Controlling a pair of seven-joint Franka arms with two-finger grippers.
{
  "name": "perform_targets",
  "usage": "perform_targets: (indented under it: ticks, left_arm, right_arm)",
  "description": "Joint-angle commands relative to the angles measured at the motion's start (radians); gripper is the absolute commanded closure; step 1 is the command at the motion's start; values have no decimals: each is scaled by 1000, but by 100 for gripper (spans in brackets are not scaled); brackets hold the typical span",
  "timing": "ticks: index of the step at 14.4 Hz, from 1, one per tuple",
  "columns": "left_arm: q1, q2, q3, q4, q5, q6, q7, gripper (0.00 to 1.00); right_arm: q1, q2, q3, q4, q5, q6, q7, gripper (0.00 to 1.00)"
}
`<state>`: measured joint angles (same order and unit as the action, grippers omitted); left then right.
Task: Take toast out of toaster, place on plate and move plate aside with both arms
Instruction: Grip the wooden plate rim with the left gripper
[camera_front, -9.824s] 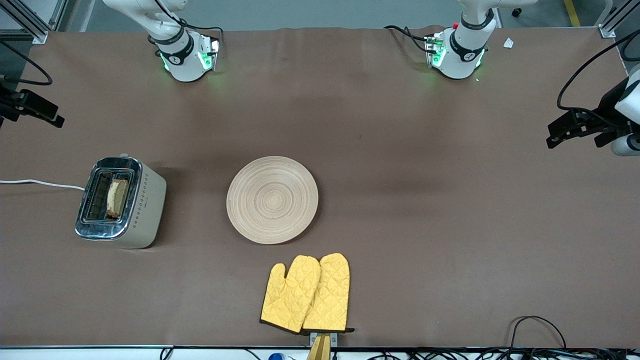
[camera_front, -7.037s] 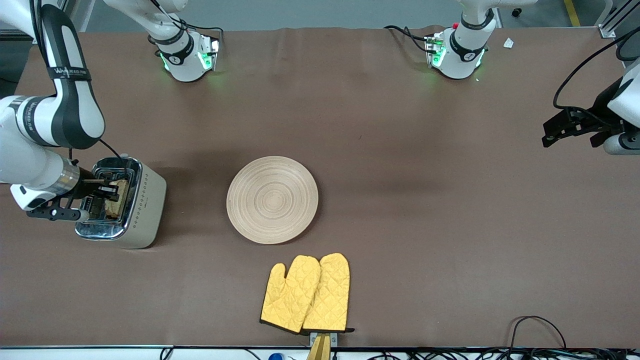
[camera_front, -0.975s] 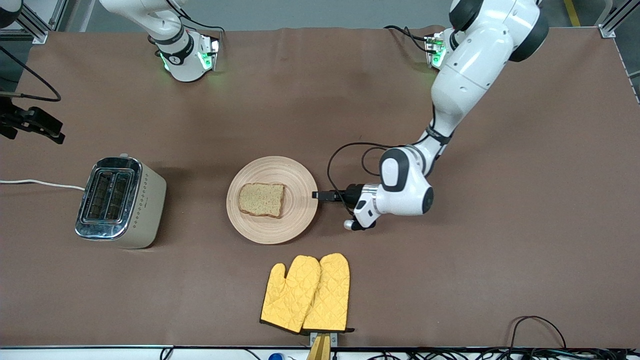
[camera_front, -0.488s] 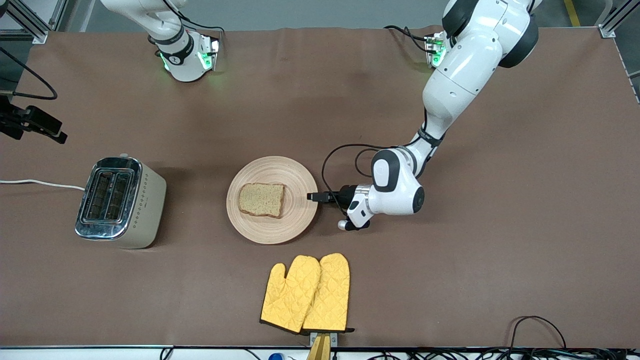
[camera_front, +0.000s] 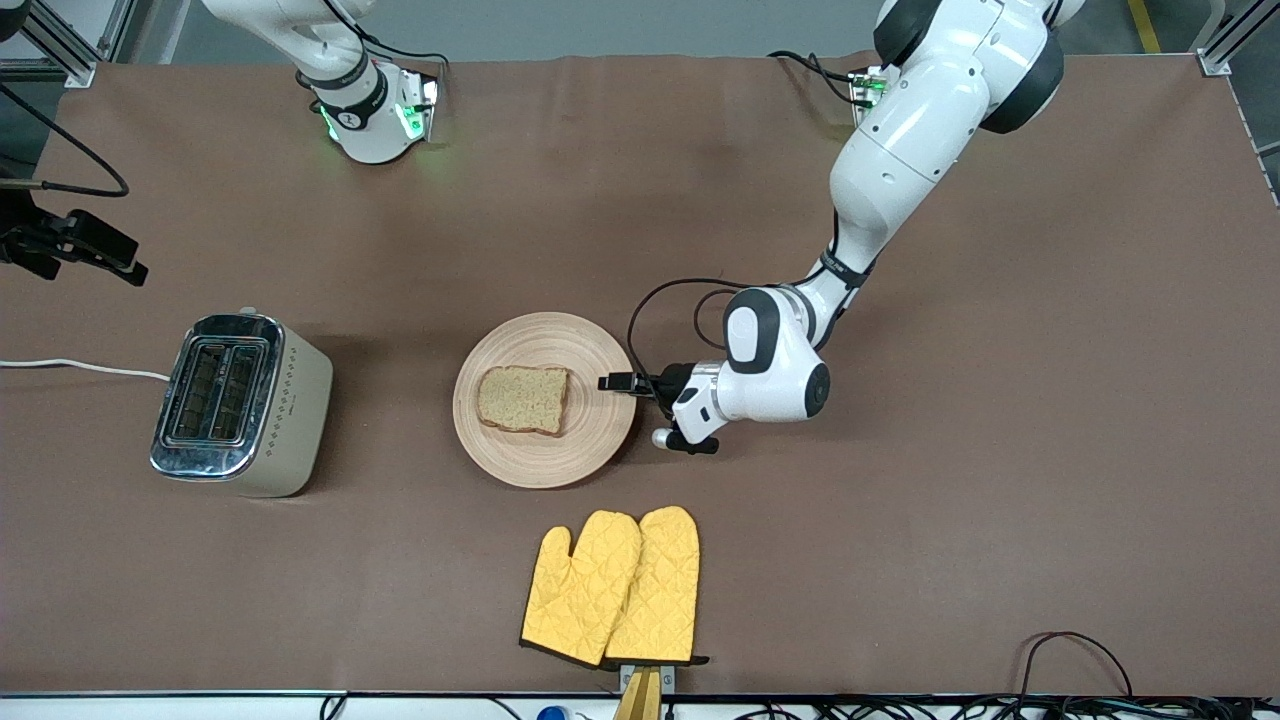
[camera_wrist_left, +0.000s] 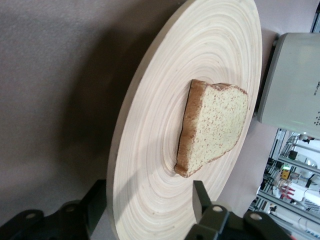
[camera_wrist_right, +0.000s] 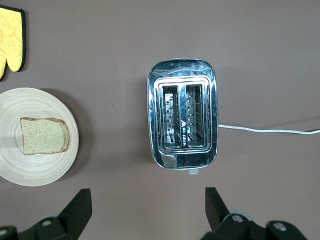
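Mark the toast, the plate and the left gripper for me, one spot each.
toast (camera_front: 523, 399), front view, middle of the slice's top face.
plate (camera_front: 545, 465), front view, bare grooved wood near the rim closest to the camera.
left gripper (camera_front: 612, 382), front view, at its fingertips on the plate's rim.

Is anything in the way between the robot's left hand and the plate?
No. The left gripper is already at the plate rim, one finger above it, one below. The toast sits nearer the middle.
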<state>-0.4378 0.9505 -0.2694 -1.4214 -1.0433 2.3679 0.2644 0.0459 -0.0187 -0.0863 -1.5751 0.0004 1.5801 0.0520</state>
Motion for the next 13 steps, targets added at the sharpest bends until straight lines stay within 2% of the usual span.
perform_targets:
  ticks: [1,4,8,13]
  left_arm:
    - [-9,24,4,25,-17,24,74,39]
    - [-9,25,4,21,-17,39,119,61]
    - [-7,25,4,19,-15,39,121,71]
    - [-2,25,4,19,-21,39,118,89]
  right_arm:
    - [-12,6,11,18,10,-15,3,0]
    - [-15,6,10,18,10,-15,0,0]
    - [-6,6,20,30,9,-61,9,0]
    - [-17,6,27,50,0,-94,-3,0]
